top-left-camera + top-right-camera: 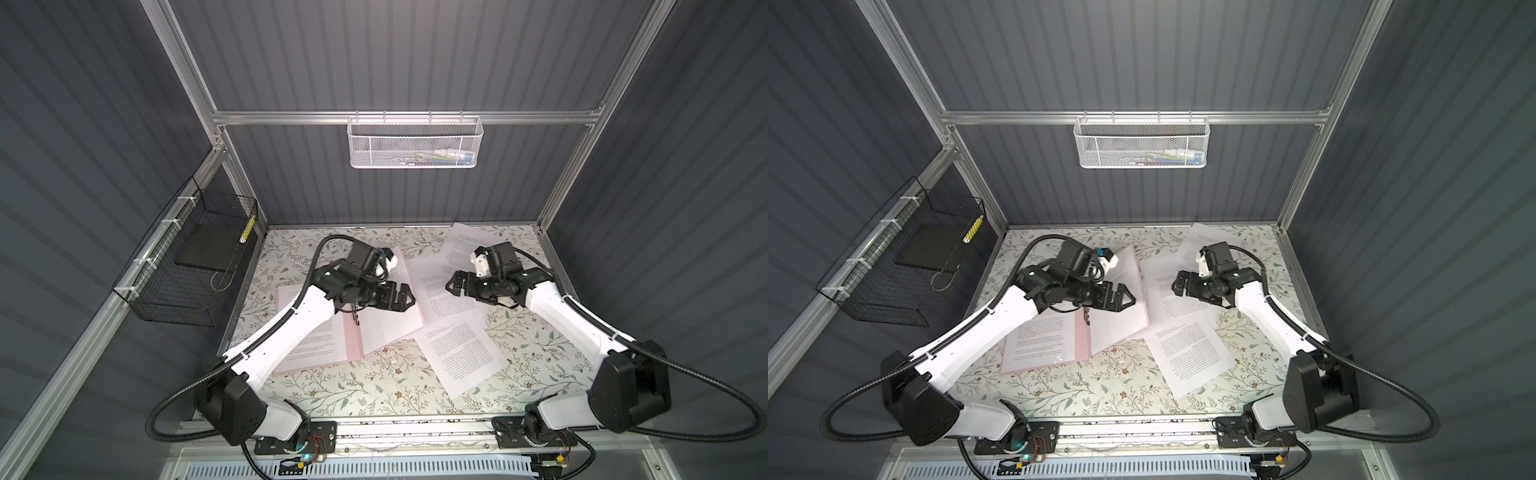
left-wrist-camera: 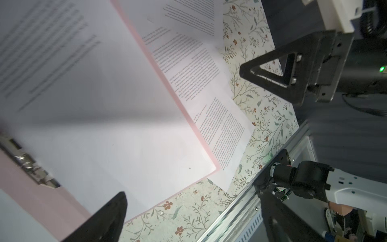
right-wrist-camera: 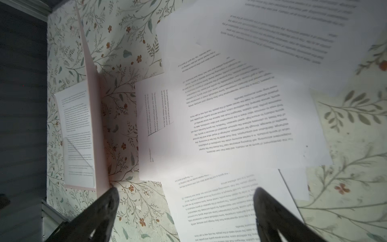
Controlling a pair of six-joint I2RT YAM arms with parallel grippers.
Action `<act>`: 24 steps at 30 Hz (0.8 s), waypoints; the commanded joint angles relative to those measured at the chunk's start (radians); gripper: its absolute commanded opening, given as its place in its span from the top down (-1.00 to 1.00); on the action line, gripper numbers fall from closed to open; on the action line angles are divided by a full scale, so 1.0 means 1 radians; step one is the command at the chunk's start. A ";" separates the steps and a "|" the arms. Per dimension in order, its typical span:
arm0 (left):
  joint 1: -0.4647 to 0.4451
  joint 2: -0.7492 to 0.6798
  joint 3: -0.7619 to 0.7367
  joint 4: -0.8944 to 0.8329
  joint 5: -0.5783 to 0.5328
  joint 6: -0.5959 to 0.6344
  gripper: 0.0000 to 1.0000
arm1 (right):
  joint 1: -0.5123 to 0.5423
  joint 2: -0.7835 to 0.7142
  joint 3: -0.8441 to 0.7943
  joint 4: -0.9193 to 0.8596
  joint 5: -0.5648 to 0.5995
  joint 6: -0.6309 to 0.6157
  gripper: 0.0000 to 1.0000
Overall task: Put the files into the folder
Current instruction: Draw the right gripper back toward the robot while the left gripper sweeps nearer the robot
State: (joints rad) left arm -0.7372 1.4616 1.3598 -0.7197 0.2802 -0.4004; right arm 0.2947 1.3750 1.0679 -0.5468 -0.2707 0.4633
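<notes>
Left jaws: spread wide, empty. Right jaws: parted just as wide, gripping nothing.

In both top views:
- Left jaws hanging over the right leaf of the folder, just past the silver clip at the spine.
- Right jaws facing them from the right, above the loose files, with open air between the two pairs.
- Folder lying open, left of middle on the worktop, one printed sheet on each leaf.
- Remaining files fanned out to its right, overlapping one another. Farthest corner up against the back wall, nearest corner short of the front rail.
- Outer edge of the right leaf crossing the nearest loose sheet. Cannot tell whether touching.
- Bare floral strip along the front and at the far left.

From the left wrist:
- White sheet filling the right leaf, with a thin rim of pink folder along its outer edge and corner.
- Files running under that edge.
- Clip blurred at the spine.
- Free worktop beyond the paper, up to the metal rail.

From the right wrist:
- Both fingertips far apart, only paper and worktop between.
- Right leaf of the folder tilted up, nearly edge-on, with bare floral surface between it and the nearest of the files.
- Left-leaf sheet tucked under a clear corner pocket.
</notes>
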 commanded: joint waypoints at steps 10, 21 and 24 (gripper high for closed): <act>-0.479 0.271 0.106 0.119 -0.254 -0.199 -0.99 | -0.296 -0.347 -0.346 0.046 -0.113 0.097 -0.98; -0.620 0.536 0.254 -0.015 -0.237 -0.195 -0.99 | -0.463 -0.503 -0.526 0.078 -0.229 0.128 -0.98; -0.621 0.559 0.240 -0.005 -0.241 -0.190 -0.99 | -0.488 -0.504 -0.558 0.079 -0.233 0.128 -0.98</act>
State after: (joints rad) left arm -1.3582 2.0056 1.5848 -0.6827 0.0505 -0.5922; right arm -0.1741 0.8783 0.5365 -0.4713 -0.4732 0.5915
